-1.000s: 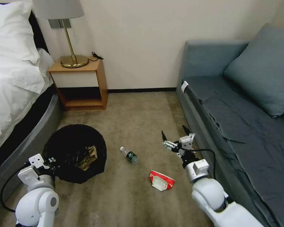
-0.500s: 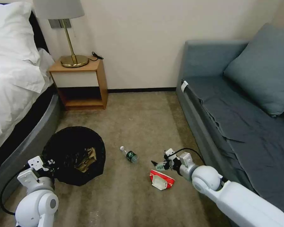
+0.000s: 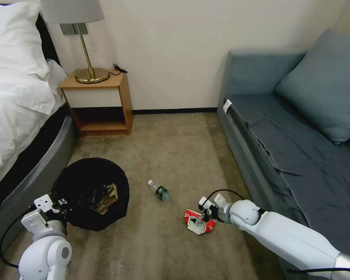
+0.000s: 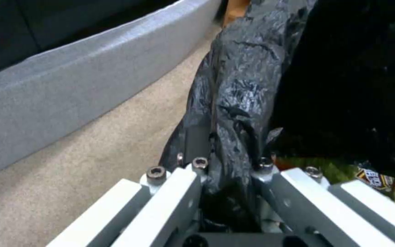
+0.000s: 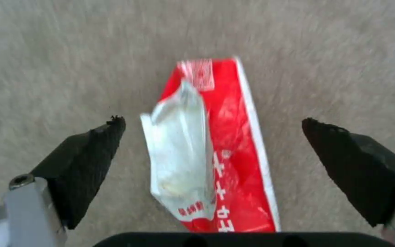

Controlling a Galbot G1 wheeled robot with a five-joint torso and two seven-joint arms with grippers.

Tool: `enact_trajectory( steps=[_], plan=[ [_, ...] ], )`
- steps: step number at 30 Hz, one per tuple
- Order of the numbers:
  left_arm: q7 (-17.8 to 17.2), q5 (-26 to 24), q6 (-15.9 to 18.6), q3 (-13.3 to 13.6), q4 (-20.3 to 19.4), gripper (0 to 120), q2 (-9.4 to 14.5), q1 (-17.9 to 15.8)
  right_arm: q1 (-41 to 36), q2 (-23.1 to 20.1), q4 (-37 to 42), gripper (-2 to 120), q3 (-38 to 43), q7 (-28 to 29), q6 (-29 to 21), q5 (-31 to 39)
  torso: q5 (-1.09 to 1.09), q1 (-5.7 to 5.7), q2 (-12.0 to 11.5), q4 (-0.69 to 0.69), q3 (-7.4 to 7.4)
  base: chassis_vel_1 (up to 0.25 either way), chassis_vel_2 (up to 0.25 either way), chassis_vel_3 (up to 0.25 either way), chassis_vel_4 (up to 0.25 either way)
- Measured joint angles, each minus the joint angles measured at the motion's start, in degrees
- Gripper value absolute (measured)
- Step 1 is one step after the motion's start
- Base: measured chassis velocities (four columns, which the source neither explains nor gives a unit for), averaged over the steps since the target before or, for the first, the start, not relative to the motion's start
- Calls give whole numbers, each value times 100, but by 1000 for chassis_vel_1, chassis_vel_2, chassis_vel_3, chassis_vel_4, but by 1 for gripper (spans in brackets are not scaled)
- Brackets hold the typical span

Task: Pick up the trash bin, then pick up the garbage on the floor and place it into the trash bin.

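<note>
The black trash bin (image 3: 90, 192) is held up off the carpet at the left, with brown and gold garbage (image 3: 107, 196) inside. My left gripper (image 3: 60, 204) is shut on its rim; the left wrist view shows the glossy liner (image 4: 234, 103) pinched between the fingers (image 4: 183, 192). A small clear bottle (image 3: 159, 191) with a green label lies mid-floor. The red-and-white wrapper (image 3: 198, 222) lies to its right. My right gripper (image 3: 200, 218) hangs low over it, open. In the right wrist view the black fingertips (image 5: 106, 137) straddle the wrapper (image 5: 216, 147) without touching it.
A bed (image 3: 19, 116) runs along the left, close beside the bin. A wooden nightstand (image 3: 99, 103) with a brass lamp stands at the back wall. A grey-blue sofa (image 3: 299, 136) borders the right, close behind my right arm. Open carpet (image 3: 171, 147) lies between them.
My right arm has swung down from a raised pose to just above the red-and-white wrapper, staying open. The bin, held by the left gripper, has shifted slightly nearer.
</note>
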Motion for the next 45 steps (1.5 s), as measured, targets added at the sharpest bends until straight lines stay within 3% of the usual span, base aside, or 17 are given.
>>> enact_trajectory(
  steps=[11,16,30,37,40,45],
  plan=[
    [0,42,-106,-1,81,2,-16,40,130,294,-990,98,-237,-5,441,-196,0,0,0,0,0,0,0,0,0],
    [1,51,-115,1,113,2,0,15,76,422,-1434,84,-232,-11,723,-294,0,0,0,0,0,0,0,0,0],
    [1,98,-151,25,205,2,0,-34,23,515,-1550,67,-242,0,987,-317,-1,0,0,-1,0,0,0,0,0],
    [0,150,-151,41,216,2,0,-69,22,434,-1290,67,-302,95,994,-222,1,0,0,0,0,0,0,0,0],
    [1,158,-151,46,216,2,0,-72,35,357,-1158,81,-385,120,991,-146,0,0,0,0,0,0,0,0,0],
    [4,164,-156,49,217,2,0,-77,35,333,-1127,88,-445,124,1000,-123,0,0,0,0,0,0,0,0,0]
  ],
)
